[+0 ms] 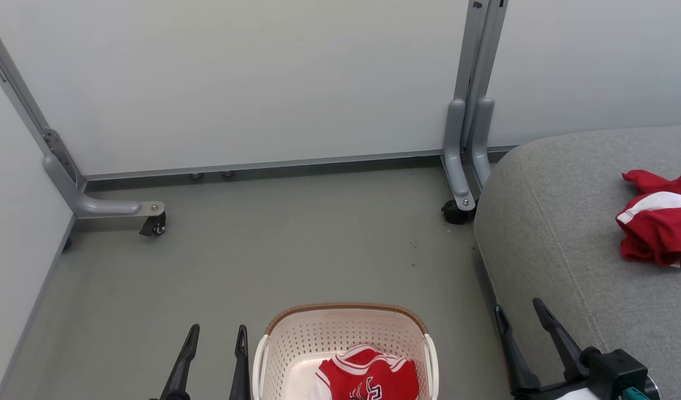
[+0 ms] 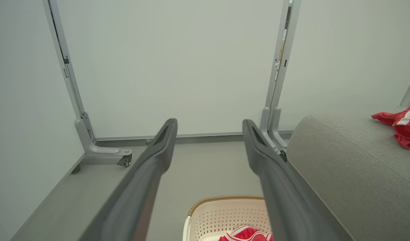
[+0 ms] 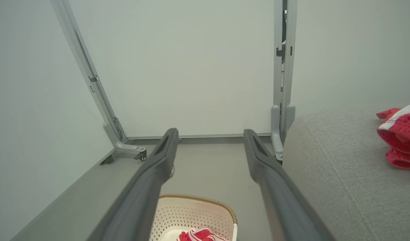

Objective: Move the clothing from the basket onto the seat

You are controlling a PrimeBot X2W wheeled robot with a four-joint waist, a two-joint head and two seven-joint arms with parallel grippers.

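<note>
The cream-white basket [image 1: 346, 339] with a brown rim stands on the floor at the bottom centre. Inside it lies a red jersey [image 1: 373, 375] with white trim and dark lettering. A second piece of red clothing [image 1: 660, 219], with a broad white stripe, is bunched on the grey seat [image 1: 562, 233] at the right. My left gripper [image 1: 218, 336] hangs open just left of the basket, holding nothing. Over the seat's left edge, right of the basket, my right gripper [image 1: 518, 311] is open and bare. The left wrist view shows the basket [image 2: 225, 214], jersey [image 2: 245, 234] and seat [image 2: 352, 167].
Pale partition panels on grey wheeled feet [image 1: 151, 214] close off the back and the left. Another wheeled post [image 1: 465, 161] stands against the seat's far corner. Grey floor [image 1: 296, 244] stretches between the panels and the basket.
</note>
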